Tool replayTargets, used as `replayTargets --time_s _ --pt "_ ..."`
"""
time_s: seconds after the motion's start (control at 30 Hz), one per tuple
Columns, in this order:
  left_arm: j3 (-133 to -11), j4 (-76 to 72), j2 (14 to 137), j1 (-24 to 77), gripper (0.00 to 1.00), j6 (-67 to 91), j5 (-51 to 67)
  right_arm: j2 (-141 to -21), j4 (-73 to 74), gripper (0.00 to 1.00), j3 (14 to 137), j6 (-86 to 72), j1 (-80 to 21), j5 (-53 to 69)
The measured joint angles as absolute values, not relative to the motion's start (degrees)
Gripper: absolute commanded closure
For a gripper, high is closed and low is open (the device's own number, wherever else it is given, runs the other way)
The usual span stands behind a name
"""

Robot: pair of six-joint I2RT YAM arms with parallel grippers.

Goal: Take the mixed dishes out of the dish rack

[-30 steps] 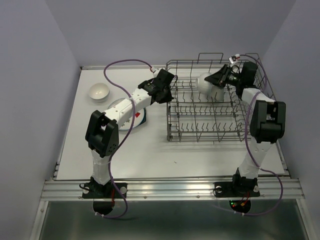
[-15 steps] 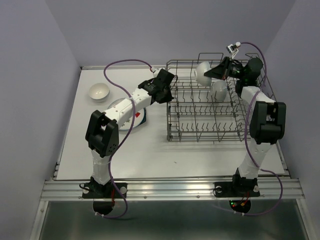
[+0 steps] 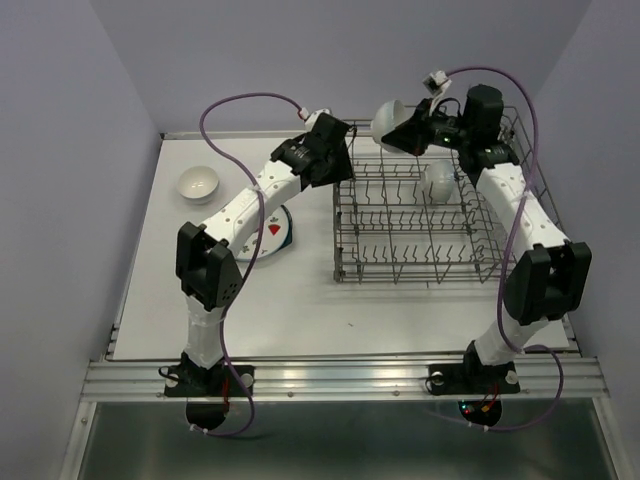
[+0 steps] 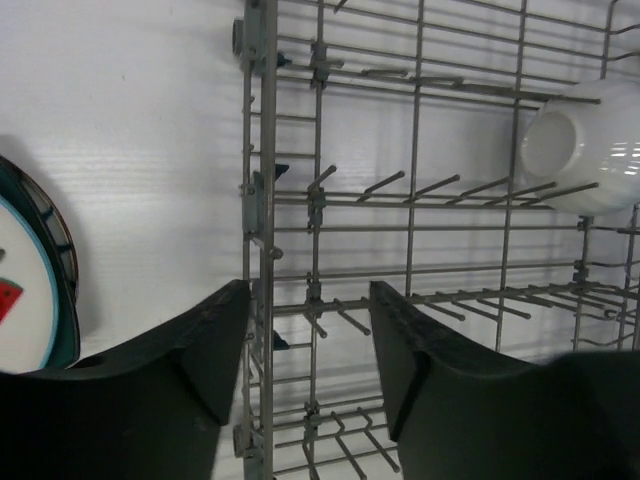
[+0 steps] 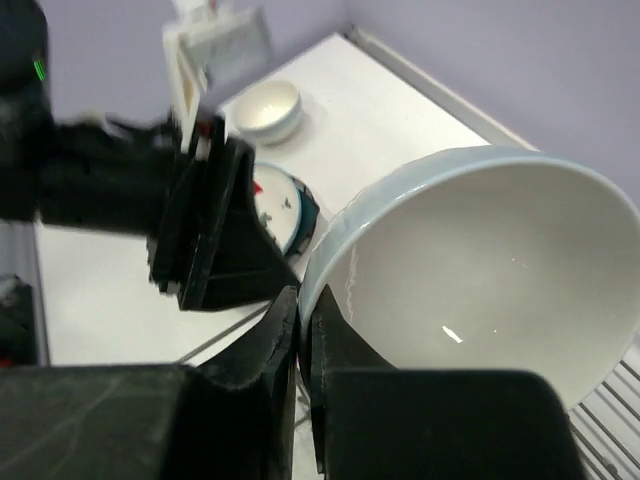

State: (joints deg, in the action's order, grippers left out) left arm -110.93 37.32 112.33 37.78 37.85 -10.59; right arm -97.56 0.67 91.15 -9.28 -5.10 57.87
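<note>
Above the far rail of the large grey wire dish rack [image 3: 440, 262], gripping a round white bowl [image 3: 391, 117] by the rim in the right gripper [image 3: 414, 133], jaws narrowed hard onto the wall, bowl tilted. Up close from the right wrist: glossy off-white inside, faint blue-grey outside. From the left wrist, unlike overhead: left gripper [image 4: 308, 300] jaws spread wide, holding nothing, over the rack's left edge, and a white bowl standing on its side among the tines. Only from overhead, the whole layout: small white bowl [image 3: 198, 184] well apart on the white table [image 3: 300, 300], strawberry-patterned round plate [image 3: 262, 240] stacked on a dark teal rounded plate [image 3: 291, 232] just beside the rack
</note>
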Motion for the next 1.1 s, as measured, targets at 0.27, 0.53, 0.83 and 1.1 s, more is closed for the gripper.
replayTargets --time_s 0.27,0.53,0.83,1.1 --pt "-115.0 39.4 108.8 36.6 0.09 36.9 -11.6 -88.1 23.3 0.99 89.7 18.7 -12.6 44.2" --pt "-115.0 40.7 103.4 34.9 0.01 34.9 -7.6 -78.9 36.0 0.99 83.1 45.3 -14.6 38.1" --pt "-115.0 36.2 101.5 36.4 0.01 27.0 8.5 -76.6 49.1 0.99 81.6 64.0 -17.5 43.0" --pt "-114.3 35.4 101.5 39.1 0.01 23.2 12.1 -79.0 51.1 0.99 81.6 66.7 -21.1 44.1"
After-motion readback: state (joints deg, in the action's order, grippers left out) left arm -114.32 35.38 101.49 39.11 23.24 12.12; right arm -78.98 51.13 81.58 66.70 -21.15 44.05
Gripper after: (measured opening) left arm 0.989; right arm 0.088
